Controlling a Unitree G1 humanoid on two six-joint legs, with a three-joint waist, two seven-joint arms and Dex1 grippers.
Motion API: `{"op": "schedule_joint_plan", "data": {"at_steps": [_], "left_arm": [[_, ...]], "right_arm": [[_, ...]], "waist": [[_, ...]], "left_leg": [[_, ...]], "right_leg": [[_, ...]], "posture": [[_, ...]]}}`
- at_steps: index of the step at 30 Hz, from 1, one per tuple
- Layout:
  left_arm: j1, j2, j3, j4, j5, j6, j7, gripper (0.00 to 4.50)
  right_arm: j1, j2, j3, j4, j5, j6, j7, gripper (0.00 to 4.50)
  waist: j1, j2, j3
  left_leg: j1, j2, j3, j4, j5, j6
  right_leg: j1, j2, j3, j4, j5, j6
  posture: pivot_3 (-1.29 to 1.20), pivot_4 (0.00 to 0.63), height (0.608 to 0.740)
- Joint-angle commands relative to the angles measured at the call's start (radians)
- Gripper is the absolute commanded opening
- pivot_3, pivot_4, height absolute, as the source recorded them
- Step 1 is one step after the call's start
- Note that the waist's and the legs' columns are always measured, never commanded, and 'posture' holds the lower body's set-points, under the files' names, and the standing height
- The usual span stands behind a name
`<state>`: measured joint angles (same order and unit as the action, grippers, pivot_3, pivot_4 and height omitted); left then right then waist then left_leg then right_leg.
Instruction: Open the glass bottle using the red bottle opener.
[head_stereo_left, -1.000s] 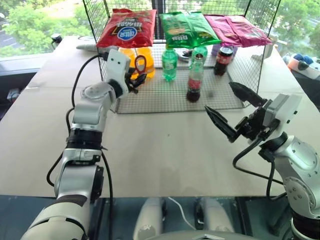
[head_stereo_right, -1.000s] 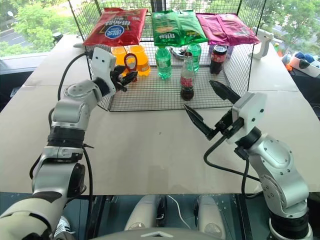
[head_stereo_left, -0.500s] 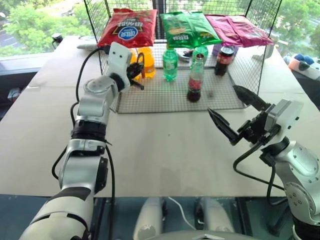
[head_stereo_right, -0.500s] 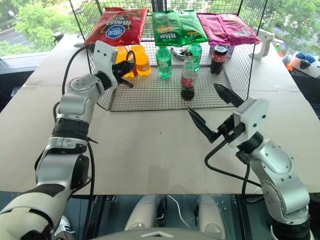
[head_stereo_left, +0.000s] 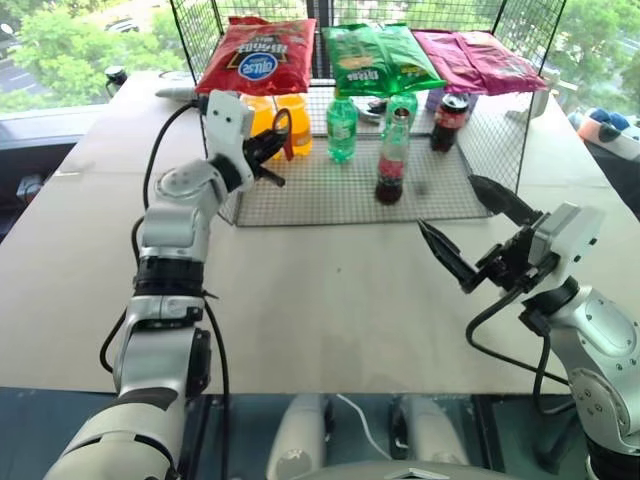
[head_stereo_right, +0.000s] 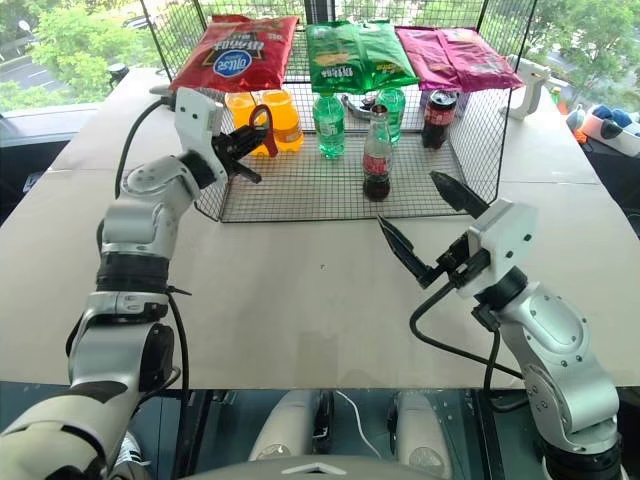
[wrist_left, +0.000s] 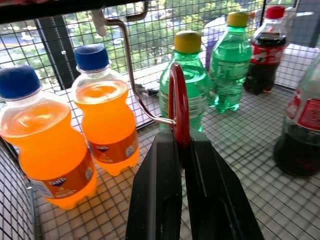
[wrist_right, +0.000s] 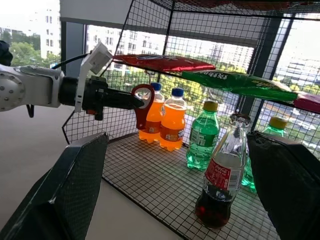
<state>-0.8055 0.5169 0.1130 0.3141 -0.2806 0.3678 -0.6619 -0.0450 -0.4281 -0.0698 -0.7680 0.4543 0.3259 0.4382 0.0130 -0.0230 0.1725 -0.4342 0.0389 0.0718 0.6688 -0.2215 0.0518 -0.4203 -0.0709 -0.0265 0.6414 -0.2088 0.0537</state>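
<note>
Wire rack (head_stereo_left: 350, 190): left claw (head_stereo_left: 272, 150) clamps red bottle opener (head_stereo_left: 284, 131) upright, ring up; right claw (head_stereo_left: 478, 232) wide open, empty.

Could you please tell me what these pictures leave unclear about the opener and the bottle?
- Opener handle: left wrist view, hidden between the left pincer fingers.
- Opener on or off its hook: left wrist view, seen edge-on.
- Bottle cap: left wrist view, cut off by the edge.
</note>
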Motion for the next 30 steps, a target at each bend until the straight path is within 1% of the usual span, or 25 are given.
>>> {"op": "schedule_joint_plan", "data": {"at_steps": [1,4,6,7,9,11,14,16,18,21,24,27,30], "left_arm": [[0.03,0.029,0.041,-0.13,-0.076,0.065,-0.051,0.06],[0.06,0.037,0.052,-0.197,-0.136,0.131,-0.081,0.06],[0.068,0.02,0.089,-0.252,-0.247,0.283,-0.07,0.06],[0.072,0.003,0.115,-0.282,-0.314,0.374,-0.048,0.06],[0.067,-0.062,0.193,-0.325,-0.468,0.558,0.051,0.06],[0.054,-0.154,0.278,-0.355,-0.603,0.702,0.197,0.06],[0.049,-0.279,0.364,-0.389,-0.742,0.818,0.405,0.06],[0.057,-0.369,0.406,-0.406,-0.812,0.848,0.559,0.06],[0.071,-0.445,0.429,-0.417,-0.876,0.861,0.692,0.06],[0.088,-0.526,0.461,-0.417,-0.986,0.848,0.876,0.06],[0.112,-0.562,0.471,-0.411,-1.097,0.823,1.028,0.06],[0.147,-0.592,0.463,-0.416,-1.213,0.762,1.173,0.06],[0.175,-0.603,0.434,-0.422,-1.296,0.696,1.271,0.06]], "right_arm": [[-0.007,-0.02,0.01,-0.021,-0.024,0.019,-0.012,4.5],[-0.032,-0.079,0.061,-0.026,-0.13,0.093,-0.042,4.5],[-0.05,-0.105,0.08,-0.026,-0.16,0.165,-0.065,4.5],[-0.063,-0.119,0.089,-0.018,-0.14,0.205,-0.048,4.5],[-0.088,-0.129,0.118,0.013,-0.144,0.218,-0.023,4.5],[-0.121,-0.129,0.16,0.045,-0.172,0.248,-0.027,4.5],[-0.182,-0.119,0.225,0.07,-0.213,0.267,-0.031,4.5],[-0.247,-0.089,0.272,0.091,-0.231,0.317,-0.049,4.5],[-0.329,-0.074,0.335,0.132,-0.298,0.343,-0.068,4.5],[-0.425,-0.057,0.399,0.18,-0.39,0.387,-0.103,4.5],[-0.496,-0.044,0.456,0.213,-0.466,0.415,-0.118,4.5],[-0.551,-0.06,0.531,0.247,-0.571,0.427,-0.12,4.5],[-0.586,-0.059,0.58,0.284,-0.642,0.428,-0.11,4.5]], "waist": [[-0.001,0.0,0.0],[-0.001,0.0,0.0],[0.0,0.0,0.0],[0.001,0.0,0.0],[0.001,0.0,0.0],[0.001,0.0,0.0],[-0.001,-0.001,0.0],[-0.003,-0.001,0.0],[-0.007,-0.001,0.0],[-0.003,-0.001,0.0],[-0.001,-0.001,0.0],[0.001,-0.001,0.0],[0.003,-0.001,0.0]], "left_leg": [[0.0,0.0,0.0,0.0,0.0,0.0],[0.001,0.0,-0.001,0.0,0.0,0.0],[0.001,0.0,-0.001,0.0,0.0,0.0],[0.001,0.0,-0.001,0.0,0.0,0.0],[0.001,0.001,-0.001,0.001,0.0,0.0],[0.002,0.001,-0.002,0.001,0.0,0.0],[0.002,0.001,-0.004,0.002,0.0,0.0],[0.002,0.0,-0.004,0.002,0.0,0.0],[0.003,0.0,-0.004,0.002,0.0,0.0],[0.003,-0.001,-0.004,0.002,0.0,0.0],[0.002,-0.001,-0.004,0.002,0.0,0.0],[0.002,-0.001,-0.004,0.002,0.0,0.0],[0.002,-0.002,-0.004,0.002,0.0,0.0]], "right_leg": [[0.0,0.0,0.0,0.0,0.0,0.0],[0.0,0.0,0.0,0.0,0.0,0.0],[0.0,0.0,0.0,0.0,-0.001,-0.001],[0.0,0.0,0.0,0.001,-0.001,-0.001],[0.0,0.0,0.0,0.001,0.0,-0.001],[0.002,0.0,0.0,0.001,0.0,0.0],[0.003,-0.001,-0.001,0.001,0.0,0.001],[0.003,0.0,-0.001,0.001,0.0,0.001],[0.003,0.0,0.0,0.001,0.0,0.001],[0.004,0.0,0.0,0.001,0.0,0.0],[0.003,0.0,0.0,0.001,0.0,0.0],[0.003,0.0,0.0,0.001,0.0,0.0],[0.004,-0.001,-0.001,0.0,0.0,0.0]], "posture": [[0.0,0.15,0.74],[0.0,0.15,0.74],[0.0,0.15,0.74],[0.0,0.15,0.74],[0.0,0.15,0.74],[0.0,0.15,0.74],[0.0,0.15,0.74],[0.0,0.15,0.74],[0.0,0.15,0.74],[0.0,0.15,0.74],[0.0,0.15,0.74],[0.0,0.15,0.74],[0.0,0.15,0.74]]}}
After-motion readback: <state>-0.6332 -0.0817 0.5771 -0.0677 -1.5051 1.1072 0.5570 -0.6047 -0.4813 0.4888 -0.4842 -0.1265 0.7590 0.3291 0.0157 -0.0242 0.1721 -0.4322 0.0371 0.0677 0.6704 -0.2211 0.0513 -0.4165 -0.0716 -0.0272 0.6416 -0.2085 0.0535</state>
